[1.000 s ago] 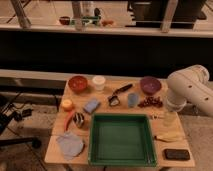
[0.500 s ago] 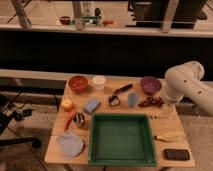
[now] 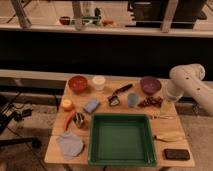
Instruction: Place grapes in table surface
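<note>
The grapes (image 3: pixel 150 102), a small dark red bunch, lie on the light wooden table surface (image 3: pixel 107 109), right of centre and just in front of the purple bowl (image 3: pixel 150 85). My white arm (image 3: pixel 186 81) reaches in from the right, with its bend above the table's right rear edge. My gripper (image 3: pixel 169 98) is at the arm's lower end, just right of the grapes and the purple bowl. It holds nothing that I can see.
A large green tray (image 3: pixel 122 137) fills the front middle. Around it are a red bowl (image 3: pixel 78 83), a white cup (image 3: pixel 99 82), a black-handled peeler (image 3: pixel 120 93), a blue sponge (image 3: pixel 92 105), a red chili (image 3: pixel 69 120), a grey cloth (image 3: pixel 70 144), a yellow item (image 3: pixel 170 136) and a black item (image 3: pixel 177 154).
The arm has swung left and back, from beside the table's right side to above its right rear edge, closer to the purple bowl and grapes. The objects have not moved.
</note>
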`<state>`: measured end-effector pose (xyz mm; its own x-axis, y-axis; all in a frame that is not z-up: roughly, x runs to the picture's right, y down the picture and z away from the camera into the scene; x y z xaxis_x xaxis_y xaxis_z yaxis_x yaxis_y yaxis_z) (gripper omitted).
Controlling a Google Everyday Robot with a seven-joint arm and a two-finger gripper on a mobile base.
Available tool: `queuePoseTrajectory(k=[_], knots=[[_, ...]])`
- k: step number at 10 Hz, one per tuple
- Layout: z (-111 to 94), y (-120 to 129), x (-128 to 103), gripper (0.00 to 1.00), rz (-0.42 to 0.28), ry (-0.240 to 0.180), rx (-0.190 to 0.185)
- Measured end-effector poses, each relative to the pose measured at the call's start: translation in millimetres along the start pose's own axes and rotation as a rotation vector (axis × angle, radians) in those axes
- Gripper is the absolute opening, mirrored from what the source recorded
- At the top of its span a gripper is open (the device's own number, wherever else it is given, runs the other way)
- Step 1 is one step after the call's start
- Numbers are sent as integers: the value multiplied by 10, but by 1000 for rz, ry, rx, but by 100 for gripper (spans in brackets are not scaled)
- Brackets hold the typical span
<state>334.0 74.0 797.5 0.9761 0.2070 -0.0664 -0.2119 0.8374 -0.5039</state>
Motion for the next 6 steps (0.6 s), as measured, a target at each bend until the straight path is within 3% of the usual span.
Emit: queuePoseTrajectory(k=[3,6], knots=[[340,-132,-29,80,0,-18,-59],[359,-122,14,80,5,-16,-68]])
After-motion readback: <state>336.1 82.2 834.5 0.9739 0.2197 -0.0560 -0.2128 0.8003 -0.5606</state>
